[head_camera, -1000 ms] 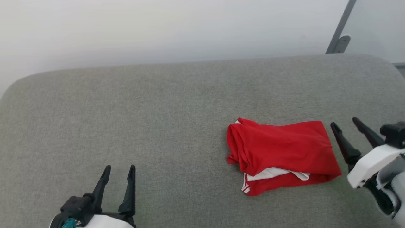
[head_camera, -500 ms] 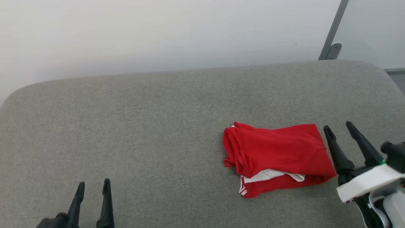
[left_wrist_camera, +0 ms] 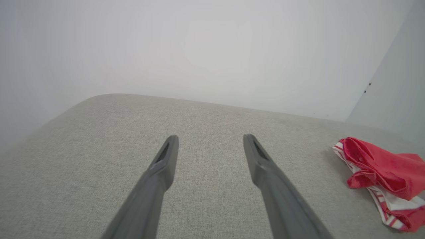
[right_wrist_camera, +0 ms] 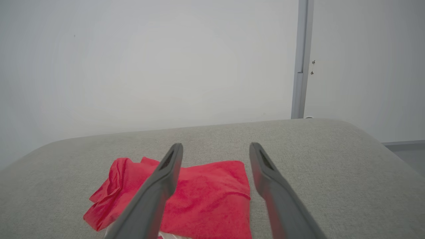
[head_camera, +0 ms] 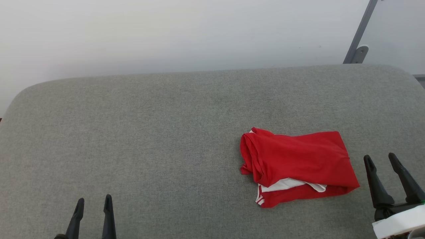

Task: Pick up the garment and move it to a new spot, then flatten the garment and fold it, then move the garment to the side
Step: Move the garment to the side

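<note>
the fingers of the right gripper [head_camera: 379, 156] are spread wide and hold nothing. a second ago they were tilted in just beside the right edge of the garment [head_camera: 298, 159]; now they sit lower and further right in the head view, clear of the cloth. the head camera has shifted a little too, but the gap between fingers and cloth has plainly grown. in the right wrist view the right gripper [right_wrist_camera: 215, 146] looks over the garment [right_wrist_camera: 206, 192] without touching it. the fingers of the left gripper [head_camera: 94, 198] are likewise spread and empty, and they too have sunk toward the bottom edge. they point over bare bench [left_wrist_camera: 83, 132], with the garment [left_wrist_camera: 382, 166] well off to their right.

the garment lies on the right part of the grey padded bench [head_camera: 166, 132] as a compact folded packet, red on top, with white fabric and striped trim peeking out at its near edge. its shape has not changed over the last second.

both arms backing away empty does not yet mean the fold and the move aside are done, and more seems left than just withdrawing.
</note>
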